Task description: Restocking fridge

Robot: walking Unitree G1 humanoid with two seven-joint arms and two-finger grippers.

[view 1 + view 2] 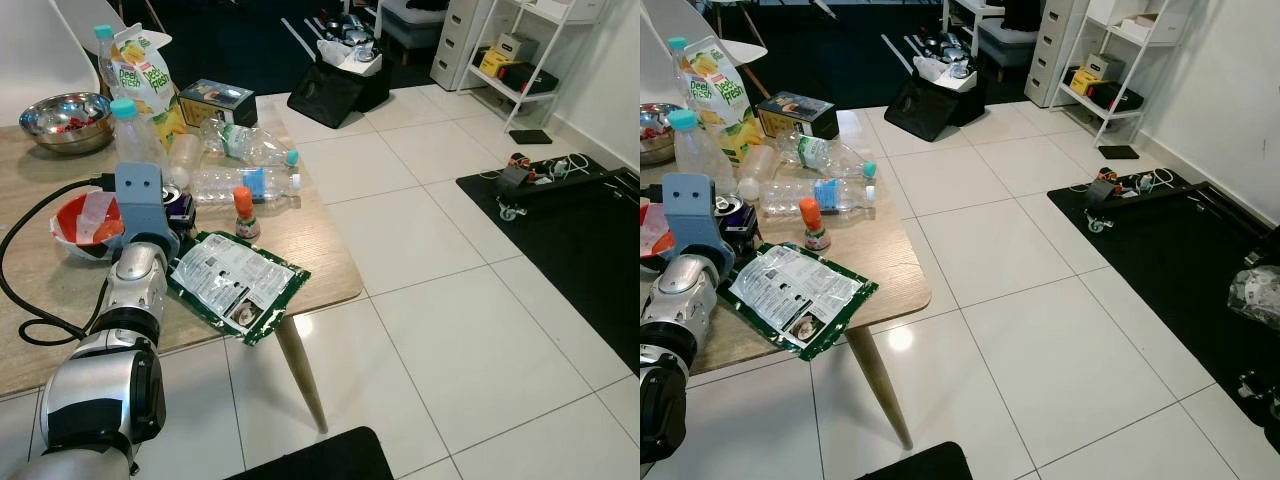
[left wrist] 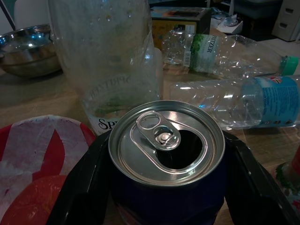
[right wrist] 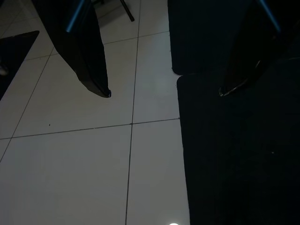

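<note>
- Left gripper (image 2: 164,187) clamps a dark blue can (image 2: 166,154), already opened, mid-tabletop (image 1: 320,260), touching a standing bottle (image 2: 105,56).
- Right gripper (image 3: 164,91) hangs spread over floor tiles (image 3: 70,164).

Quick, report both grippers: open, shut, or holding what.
Left gripper: shut on the dark blue can, opened, on the table.
Right gripper: open, holding nothing, above the floor.
</note>
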